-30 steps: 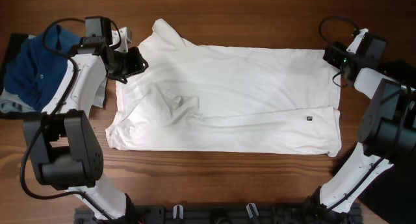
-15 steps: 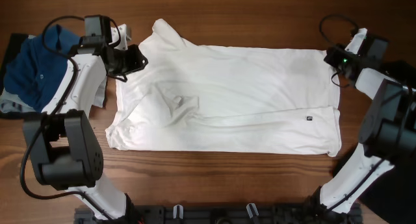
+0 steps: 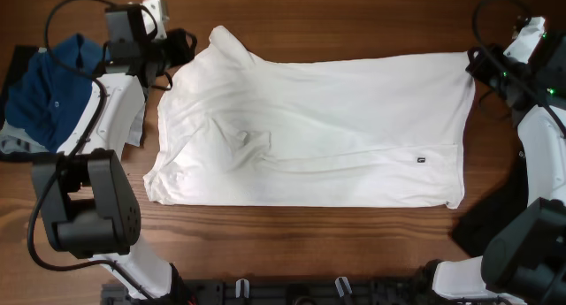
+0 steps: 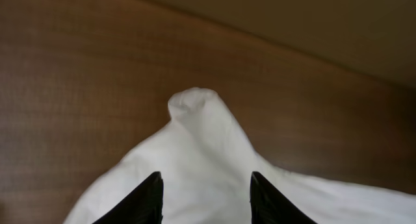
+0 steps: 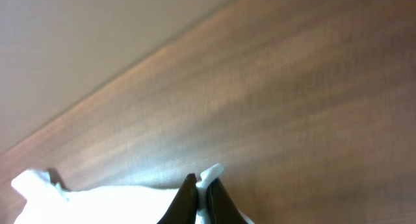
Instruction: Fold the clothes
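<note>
The large white shirt [image 3: 336,128] lies spread across the wooden table, with a crumpled fold [image 3: 243,141] left of centre and a small dark label [image 3: 421,160] near its right hem. My right gripper [image 3: 471,64] is shut on the shirt's far right corner; in the right wrist view a white tip of the shirt [image 5: 97,204] sticks up between its fingers [image 5: 201,180]. My left gripper [image 3: 181,47] hovers at the shirt's far left edge. Its jaws [image 4: 205,175] stand apart over a peaked sleeve of the shirt [image 4: 201,133], gripping nothing.
A dark blue garment [image 3: 49,93] lies bunched at the table's left edge beside the left arm, over a pale grey piece [image 3: 13,141]. Bare wood runs along the front [image 3: 309,243] and the back [image 3: 354,22] of the table.
The right gripper closed on the shirt's far right corner and pulled it outward to the right, stretching that edge. The left gripper drew back toward the far left and opened.
</note>
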Available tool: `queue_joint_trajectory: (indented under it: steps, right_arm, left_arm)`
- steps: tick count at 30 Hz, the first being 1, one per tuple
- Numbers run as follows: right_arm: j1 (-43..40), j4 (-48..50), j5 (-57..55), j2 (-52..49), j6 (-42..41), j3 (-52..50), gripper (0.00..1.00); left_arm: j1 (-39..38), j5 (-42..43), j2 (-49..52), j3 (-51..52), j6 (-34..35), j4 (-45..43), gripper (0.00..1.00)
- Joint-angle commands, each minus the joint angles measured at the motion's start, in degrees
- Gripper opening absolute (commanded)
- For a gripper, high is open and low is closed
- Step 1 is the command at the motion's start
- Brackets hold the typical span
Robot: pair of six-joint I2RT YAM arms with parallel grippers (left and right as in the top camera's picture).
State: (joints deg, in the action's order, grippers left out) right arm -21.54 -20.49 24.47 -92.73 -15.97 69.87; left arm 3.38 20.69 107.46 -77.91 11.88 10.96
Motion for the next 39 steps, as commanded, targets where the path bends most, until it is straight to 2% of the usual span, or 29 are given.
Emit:
queue_joint_trajectory:
  steps: [1,6,10,16,17,20,22,23,27,32,33,34,36,38,39]
  right_arm:
    - [0.0,-5.4,0.9,0.3,-1.0,0.2,0.04]
    - [0.6,-7.4,0.9,0.3,-0.5,-0.1,0.04]
    - [1.6,-7.2,0.6,0.3,1.5,-0.1,0.04]
    - [2.1,-7.4,0.2,0.3,2.5,-0.1,0.04]
    - [2.1,-7.4,0.2,0.3,2.5,-0.1,0.04]
    - [2.1,-7.4,0.2,0.3,2.5,-0.1,0.04]
    - [2.1,-7.5,0.2,0.3,2.5,-0.1,0.04]
    - [2.1,-7.5,0.2,0.3,2.5,-0.1,0.04]
    - [2.1,-7.5,-1.9,0.3,2.5,-0.1,0.04]
    - [2.1,-7.5,-3.3,0.3,2.5,-0.1,0.04]
    - [2.1,-7.5,-3.3,0.3,2.5,-0.1,0.04]
    - [2.1,-7.5,-3.3,0.3,2.5,-0.1,0.04]
    - [2.1,-7.4,-3.3,0.3,2.5,-0.1,0.04]
    - [2.1,-7.4,-3.3,0.3,2.5,-0.1,0.04]
    - [2.1,-7.4,-3.3,0.3,2.5,-0.1,0.04]
  left_arm:
    - [-0.9,-0.1,4.0,0.2,4.1,-5.5,0.49]
    - [-3.6,0.5,11.0,0.2,4.1,-15.9,0.62]
    - [-5.6,0.5,16.1,0.2,4.0,-22.6,0.62]
    - [-6.3,0.0,20.5,-0.2,4.0,-26.7,0.62]
    - [-6.3,-0.4,20.6,-0.2,4.0,-26.8,0.57]
    - [-6.3,-0.6,20.8,-0.2,4.0,-26.2,0.24]
    - [-6.3,0.6,20.8,-0.2,4.0,-25.7,0.08]
    - [-6.2,2.1,20.5,-0.2,4.1,-25.8,0.04]
    - [-5.3,4.4,18.3,-0.2,6.6,-25.6,0.04]
    - [-3.6,5.2,13.3,-0.2,6.6,-24.3,0.04]
    - [-3.6,4.7,13.2,-0.2,6.6,-25.0,0.11]
    - [-3.6,4.5,13.2,-0.2,6.6,-25.6,0.24]
    - [-3.7,4.2,13.6,-0.2,6.6,-25.6,0.4]
    - [-4.3,3.4,14.6,-0.2,6.6,-25.4,0.43]
    - [-4.7,2.4,15.2,-0.2,6.5,-25.4,0.5]
